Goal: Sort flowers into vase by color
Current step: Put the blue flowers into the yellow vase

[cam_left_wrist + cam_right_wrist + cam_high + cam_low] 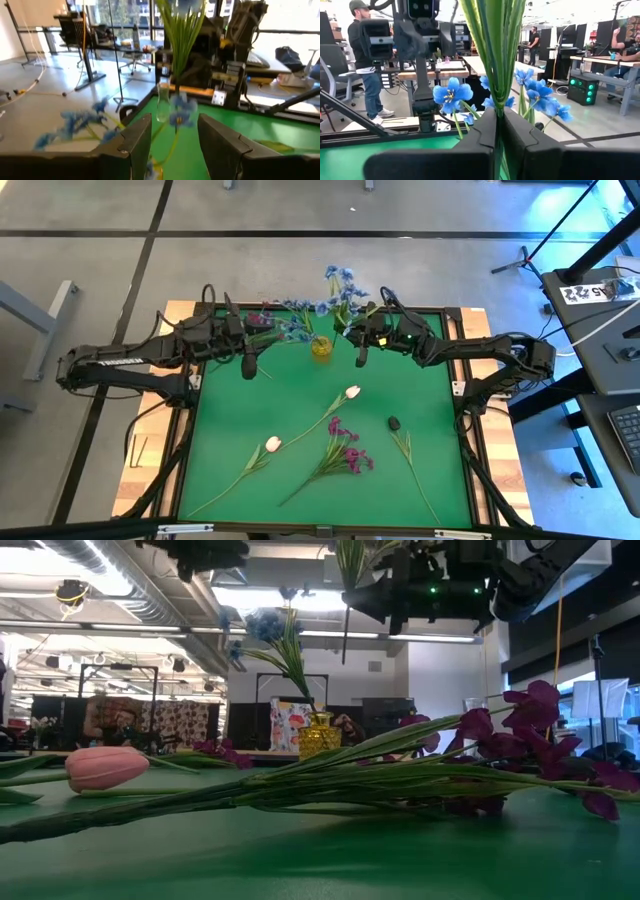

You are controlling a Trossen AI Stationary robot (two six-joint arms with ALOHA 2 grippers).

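A small yellow vase (320,347) (318,735) stands near the table's far edge and holds blue flowers (295,320) (268,628) that lean to the left. My right gripper (353,332) (498,125), just right of the vase, is shut on another blue flower (345,285) (451,94). My left gripper (265,332) (175,145) is level and open left of the vase, with nothing between its fingers. On the green table lie two pale pink tulips (352,392) (272,444), a magenta flower (345,448) and a black tulip. My right gripper pinches the blue flower's bunch of green stems and leaves (496,102) between its two fingers. The fingers are about level and lie across the stems. The blossoms spread above and around the fingers, and a thin stem end (345,640) hangs below, clear of the table.
A small dark blossom (394,422) lies on the table at the tip of the black tulip's stem. Something magenta (262,315) shows under my left arm at the far edge. People and desks (362,55) are in the room beyond. The table's middle, between vase and lying flowers, is bare green.
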